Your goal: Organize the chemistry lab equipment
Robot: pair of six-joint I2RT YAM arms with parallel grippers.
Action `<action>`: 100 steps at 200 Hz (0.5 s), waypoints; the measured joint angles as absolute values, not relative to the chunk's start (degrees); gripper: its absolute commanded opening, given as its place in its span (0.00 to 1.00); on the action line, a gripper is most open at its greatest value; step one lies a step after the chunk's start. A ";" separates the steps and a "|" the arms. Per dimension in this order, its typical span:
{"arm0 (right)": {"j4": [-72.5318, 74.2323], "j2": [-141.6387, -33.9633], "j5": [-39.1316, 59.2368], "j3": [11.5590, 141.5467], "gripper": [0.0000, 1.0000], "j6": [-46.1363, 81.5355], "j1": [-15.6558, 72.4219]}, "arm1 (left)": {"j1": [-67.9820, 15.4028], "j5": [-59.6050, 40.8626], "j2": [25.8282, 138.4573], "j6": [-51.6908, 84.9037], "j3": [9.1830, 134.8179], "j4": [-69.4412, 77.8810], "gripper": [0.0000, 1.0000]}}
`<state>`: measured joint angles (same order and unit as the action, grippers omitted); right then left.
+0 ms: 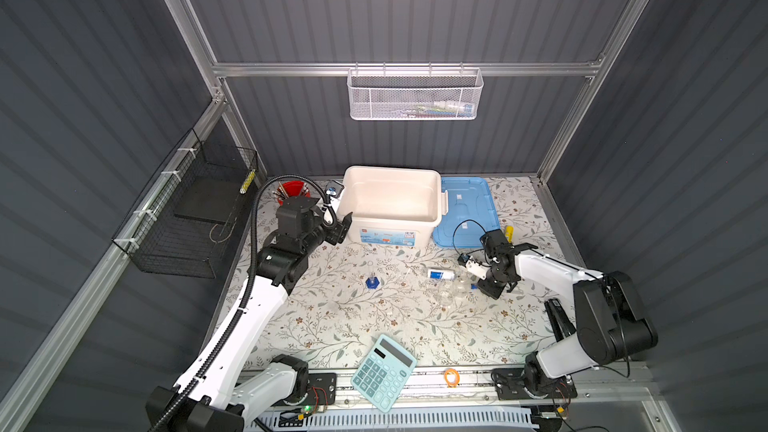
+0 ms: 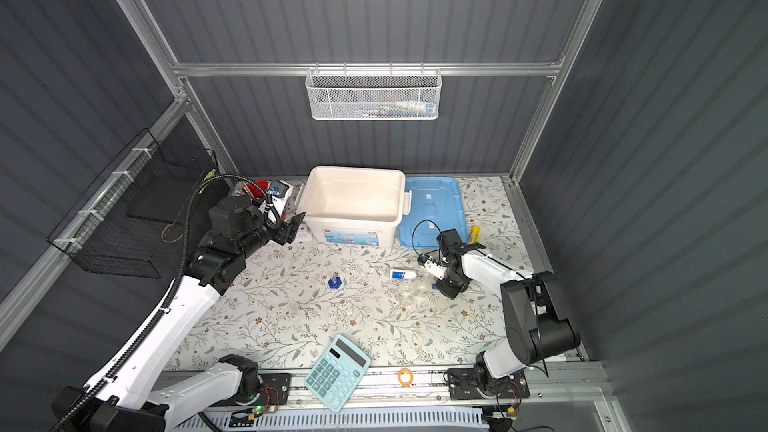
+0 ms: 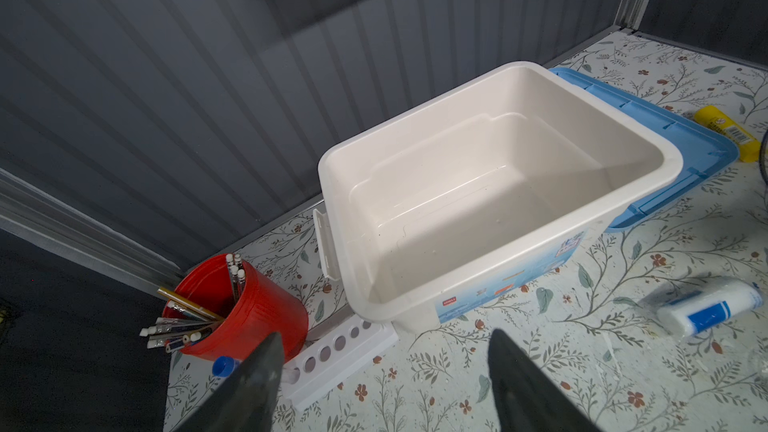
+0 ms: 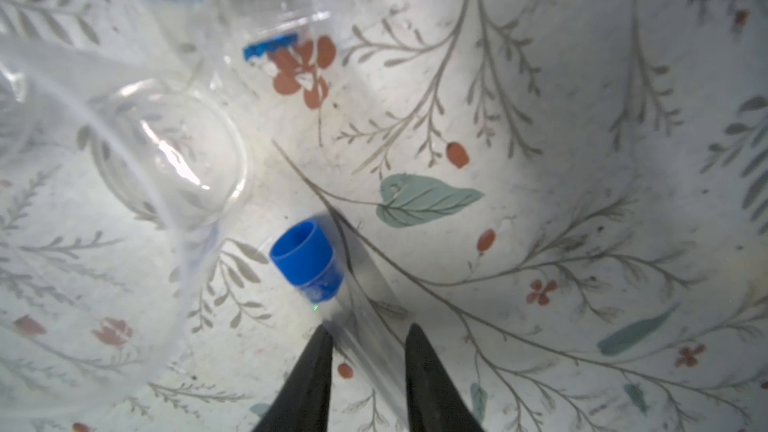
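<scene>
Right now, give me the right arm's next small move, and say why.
Probably close the right tool fully on the blue-capped test tube: its fingers straddle the clear body just behind the cap, and a slight gap seems to show on one side.

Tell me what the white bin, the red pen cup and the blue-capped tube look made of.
White bin: probably moulded plastic, with rounded corners and a soft sheen. Red cup: likely plastic, with ribbed walls. Test tube: see-through, glass or plastic unclear; its blue cap looks like opaque plastic.
</scene>
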<state>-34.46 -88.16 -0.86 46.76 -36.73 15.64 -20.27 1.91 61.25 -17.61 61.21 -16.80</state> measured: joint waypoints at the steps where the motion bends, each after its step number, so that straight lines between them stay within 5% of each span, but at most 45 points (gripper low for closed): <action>1: -34.48 -88.20 -0.86 46.81 0.30 -36.62 15.62 | -20.27 1.91 61.25 -17.63 61.21 -16.80 0.77; 100: -32.16 -77.47 -0.05 48.38 0.47 -27.68 14.06 | -20.27 1.67 61.34 -17.63 61.21 -16.80 0.77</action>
<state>-32.16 -77.47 -0.05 48.38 -27.68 14.06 -20.27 1.67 61.34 -17.63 61.21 -16.80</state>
